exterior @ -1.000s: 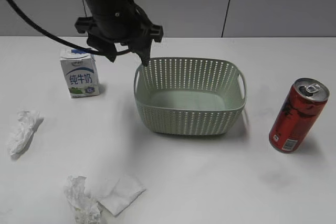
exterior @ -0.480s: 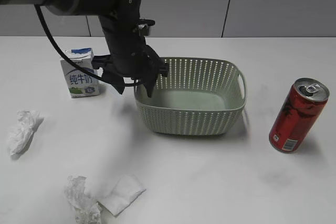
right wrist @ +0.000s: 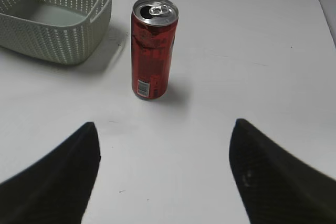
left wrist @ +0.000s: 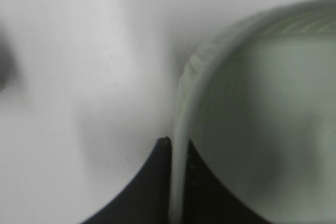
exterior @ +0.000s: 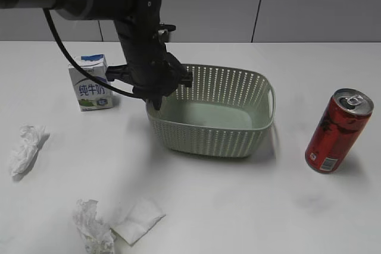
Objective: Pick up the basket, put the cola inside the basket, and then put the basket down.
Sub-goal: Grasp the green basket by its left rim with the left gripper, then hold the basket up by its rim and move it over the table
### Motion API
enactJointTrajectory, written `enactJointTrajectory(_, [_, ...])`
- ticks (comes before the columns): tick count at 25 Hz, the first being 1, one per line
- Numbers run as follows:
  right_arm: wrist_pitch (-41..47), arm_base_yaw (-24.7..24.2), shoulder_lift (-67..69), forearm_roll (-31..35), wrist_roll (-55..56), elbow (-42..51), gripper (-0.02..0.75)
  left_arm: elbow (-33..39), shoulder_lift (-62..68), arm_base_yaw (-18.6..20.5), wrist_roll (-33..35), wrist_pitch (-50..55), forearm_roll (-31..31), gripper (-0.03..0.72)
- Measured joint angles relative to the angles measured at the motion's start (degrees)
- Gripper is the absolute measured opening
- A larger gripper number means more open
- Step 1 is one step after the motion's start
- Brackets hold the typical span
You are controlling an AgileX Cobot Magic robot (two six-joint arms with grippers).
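One pincer (left wrist: 177, 182) (left) clamps the basket (exterior: 211, 129) wall; the cola (exterior: 336, 132) stands outside.

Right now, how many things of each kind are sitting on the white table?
Pale green perforated plastic basket: 1
Tall red metal cola can: 1
White-and-blue milk carton: 1
Crumpled white tissues: 3
Total: 6
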Motion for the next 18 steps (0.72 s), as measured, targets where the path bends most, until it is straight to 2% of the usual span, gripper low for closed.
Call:
enactJointTrajectory(9, [-0.27, 0.0, 0.0, 0.06, 0.0, -0.15, 0.584, 0.0, -11.78, 0.0, 0.26, 8.3, 0.15, -0.002])
enactJointTrajectory(12, [-3.55, 0.0, -0.06, 0.73, 0.0, -1.93, 0.584, 0.29, -15.34, 0.0, 0.26, 10.24, -1.77, -0.003])
enactJointTrajectory(15, [-5.61, 0.0, 1.66, 0.99, 0.4, -5.12, 0.584, 2.73, -17.6, -0.06, 0.26, 9.98, -4.34, -0.003])
enactJointTrajectory(18, [-5.63, 0.0, 7.57, 1.07, 0.66, -9.12, 0.584, 8.43, -19.05, -0.58, 0.26, 7.82, -4.93, -0.003])
